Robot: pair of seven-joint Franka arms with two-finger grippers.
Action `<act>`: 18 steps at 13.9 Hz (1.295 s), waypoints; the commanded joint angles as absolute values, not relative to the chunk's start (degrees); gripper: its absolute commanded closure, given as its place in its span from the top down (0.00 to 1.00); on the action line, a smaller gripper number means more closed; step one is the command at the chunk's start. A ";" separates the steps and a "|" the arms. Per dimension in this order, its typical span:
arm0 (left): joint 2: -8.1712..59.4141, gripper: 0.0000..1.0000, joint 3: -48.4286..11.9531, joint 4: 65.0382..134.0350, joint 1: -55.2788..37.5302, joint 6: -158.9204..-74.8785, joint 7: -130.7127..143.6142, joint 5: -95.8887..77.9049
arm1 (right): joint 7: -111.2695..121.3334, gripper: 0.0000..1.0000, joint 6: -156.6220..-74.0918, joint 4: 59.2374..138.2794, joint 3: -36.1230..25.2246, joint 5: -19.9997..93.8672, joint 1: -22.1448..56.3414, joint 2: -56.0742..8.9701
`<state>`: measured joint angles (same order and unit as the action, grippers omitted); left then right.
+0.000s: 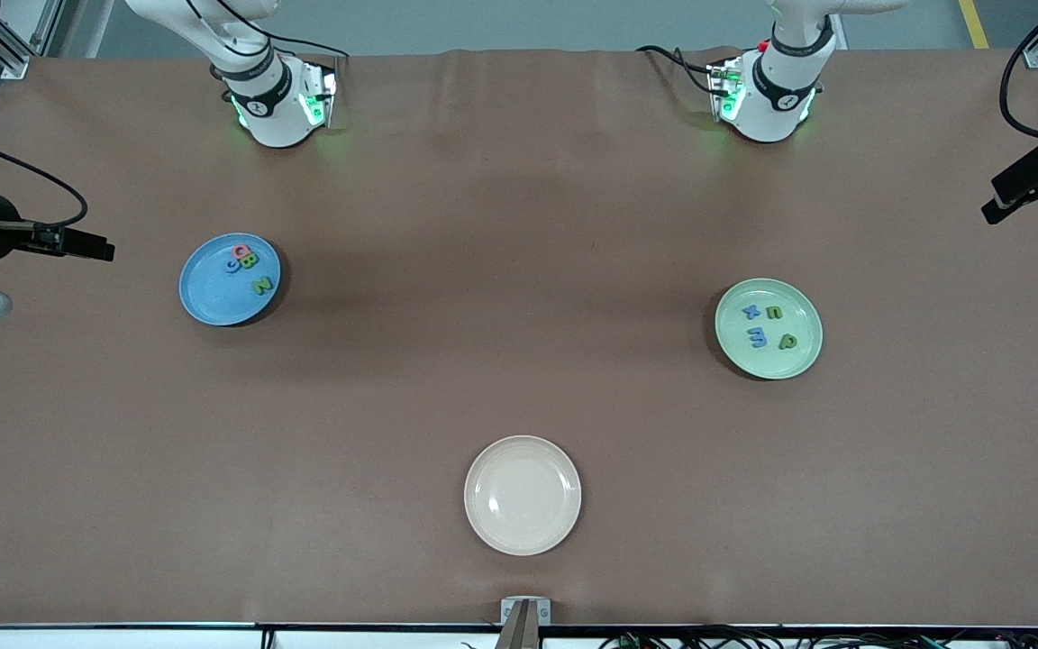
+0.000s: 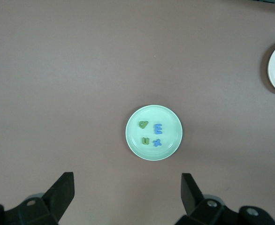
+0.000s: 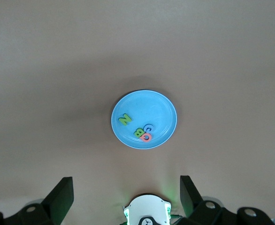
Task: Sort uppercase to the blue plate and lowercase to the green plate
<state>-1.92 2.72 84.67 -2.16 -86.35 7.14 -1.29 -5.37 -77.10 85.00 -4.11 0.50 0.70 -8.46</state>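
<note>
Looks sorted already: D (image 3: pixel 145 137), C (image 3: pixel 148 127), B (image 3: pixel 139 131), N (image 3: pixel 125 119) on blue plate (image 3: pixel 165 108), p (image 2: pixel 143 124), m (image 2: pixel 158 129), u (image 2: pixel 146 140), plus (image 2: pixel 157 142) on green plate (image 2: pixel 172 119), both pincers (image 2: pixel 126 197) (image 3: pixel 126 197) spread wide, parked high over them; probably light, foamy, best pinched across flat sides.

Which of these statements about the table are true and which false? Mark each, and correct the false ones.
1. The blue plate holds four letters. True.
2. The cream plate holds a letter. False: no letter lies on it.
3. The green plate lies toward the left arm's end. True.
4. The left gripper grips a letter. False: it is open, holding nothing, over the green plate.
5. The right gripper is open. True.
</note>
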 commanded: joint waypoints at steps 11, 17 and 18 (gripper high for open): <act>-2.46 1.00 2.90 85.25 -2.11 -87.10 6.42 -0.79 | -5.36 1.00 -73.21 76.90 -4.83 -0.27 1.05 -7.91; -2.37 1.00 2.90 85.25 -2.11 -87.10 6.42 -0.79 | -6.15 1.00 -70.85 77.52 -4.66 0.17 1.58 -7.91; -2.37 1.00 2.90 85.25 -2.11 -87.10 6.33 -0.79 | -6.07 1.00 -70.84 77.35 -4.66 0.18 1.50 -7.82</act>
